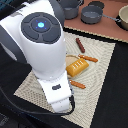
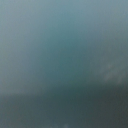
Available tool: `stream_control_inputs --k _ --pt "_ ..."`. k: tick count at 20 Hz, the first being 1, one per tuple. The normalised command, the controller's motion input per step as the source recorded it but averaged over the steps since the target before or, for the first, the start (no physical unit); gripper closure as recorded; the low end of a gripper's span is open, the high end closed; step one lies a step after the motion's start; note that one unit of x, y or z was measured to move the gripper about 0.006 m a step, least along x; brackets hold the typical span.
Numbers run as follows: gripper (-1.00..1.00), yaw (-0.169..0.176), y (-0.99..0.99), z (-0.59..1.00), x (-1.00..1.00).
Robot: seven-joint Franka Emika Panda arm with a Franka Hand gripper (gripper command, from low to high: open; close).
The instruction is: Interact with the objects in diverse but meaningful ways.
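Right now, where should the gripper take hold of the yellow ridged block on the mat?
Grip the yellow ridged block across its two long flat sides, coming straight down from above. It lies flat on the woven mat, ridges up. Mind the orange handle close by its far end. The gripper itself is hidden.

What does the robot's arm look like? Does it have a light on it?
Yes! The arm is chunky, rounded and white. On its big joint sits a dark round cap with a small glowing blue light in the middle. Lower down, the white part narrows and has a small black mark, and a black cable curls from its end. The gripper isn't visible.
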Motion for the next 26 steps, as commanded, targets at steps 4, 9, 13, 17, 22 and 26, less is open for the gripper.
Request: stream_control_inputs --k 4,9,13,17,22,26 --pt "1.00 -0.024 -0.03 0.75 -0.41" --pt "1.00 -0.054 0.00 1.00 -0.99" --pt "1.00 -0.059 0.03 0.89 -0.95" --pt "1.00 -0.039 0.20 0.77 -0.98" --pt "1.00 -0.035 0.31 0.62 -0.97" --pt "1.00 -0.027 0.38 0.05 -0.86"
